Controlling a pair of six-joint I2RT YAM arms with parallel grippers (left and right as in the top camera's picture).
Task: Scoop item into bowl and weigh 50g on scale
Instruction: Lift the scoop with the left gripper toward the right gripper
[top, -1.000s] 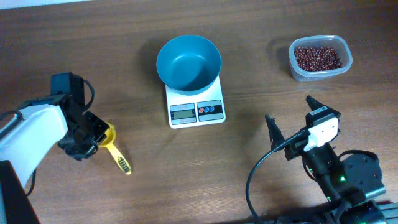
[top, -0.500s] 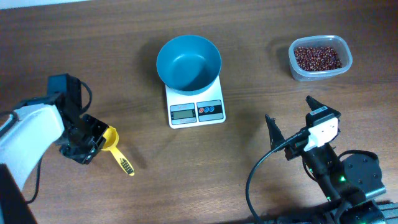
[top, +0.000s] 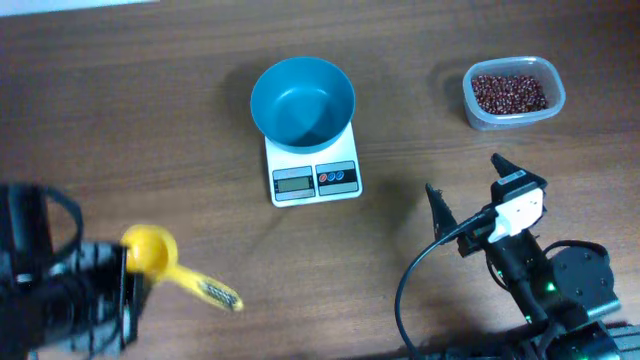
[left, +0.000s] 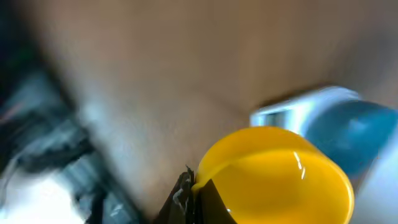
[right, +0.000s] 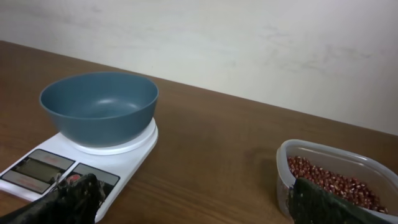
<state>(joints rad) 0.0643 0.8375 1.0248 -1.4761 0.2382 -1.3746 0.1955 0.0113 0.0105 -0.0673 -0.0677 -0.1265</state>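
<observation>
Beans, dark red-brown, lie heaped in a clear tub ahead of the right pincer and a little to its right; the tub stands on the brown worktop, well apart from everything else; ahead of that same pincer and to its left sits the teal bowl, upright on the white scale, its rim overhanging the platform while the display and the red and blue buttons stay uncovered on the side facing the pincer; open worktop lies between the right pincer and both tub and scale; its two dark fingers stand wide apart, holding and touching nothing; a black cable loops behind it.

The left pincer shows only as a dark blur from overhead, well away from the scale and bowl, which lie ahead of it and to its right; its fingers are together, clamped on the rim of the yellow scoop; the scoop's cup sits right at the fingertips and its handle slants away toward the right pincer's side.
</observation>
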